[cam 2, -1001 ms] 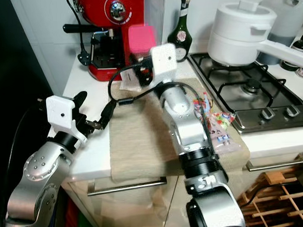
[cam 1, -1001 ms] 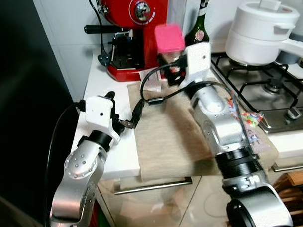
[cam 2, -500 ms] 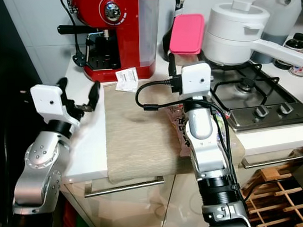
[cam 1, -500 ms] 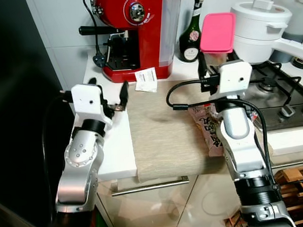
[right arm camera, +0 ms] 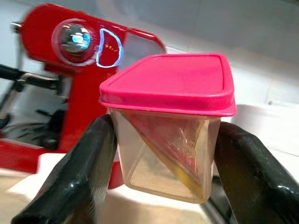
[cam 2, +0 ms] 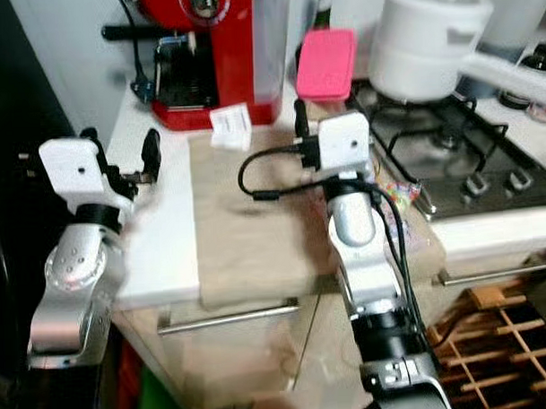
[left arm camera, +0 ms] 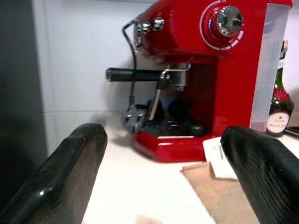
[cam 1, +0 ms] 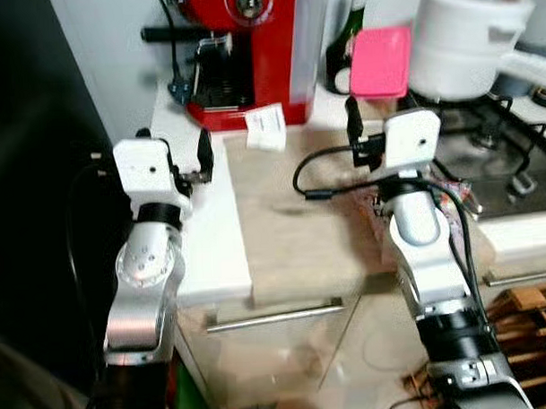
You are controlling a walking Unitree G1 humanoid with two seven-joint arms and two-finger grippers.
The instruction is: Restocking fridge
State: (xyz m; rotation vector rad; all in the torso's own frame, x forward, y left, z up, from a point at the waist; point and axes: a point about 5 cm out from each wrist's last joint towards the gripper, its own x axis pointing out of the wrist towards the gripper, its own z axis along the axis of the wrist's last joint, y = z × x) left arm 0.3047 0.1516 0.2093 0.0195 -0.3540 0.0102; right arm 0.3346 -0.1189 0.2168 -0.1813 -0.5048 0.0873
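The right gripper (right arm camera: 159, 154) is clamped on the pink-lidded container (right arm camera: 170, 123), and it has swung the tub off the spot by the red coffee machine (cam 1: 250, 53) to hang above the counter edge near the hob (cam 1: 496, 161). The whole view has pulled back in the last 1 second, so the robot looks to be backing off toward the fridge. The left gripper (left arm camera: 163, 163) rides along with fingers spread, holding nothing.

On the desk (cam 1: 212, 251), a cloth (cam 1: 301, 230) is lying before the coffee machine (cam 1: 250, 53), with the stove (cam 1: 505, 160) sitting to its right and a pot (cam 1: 465, 41) resting on the stove.
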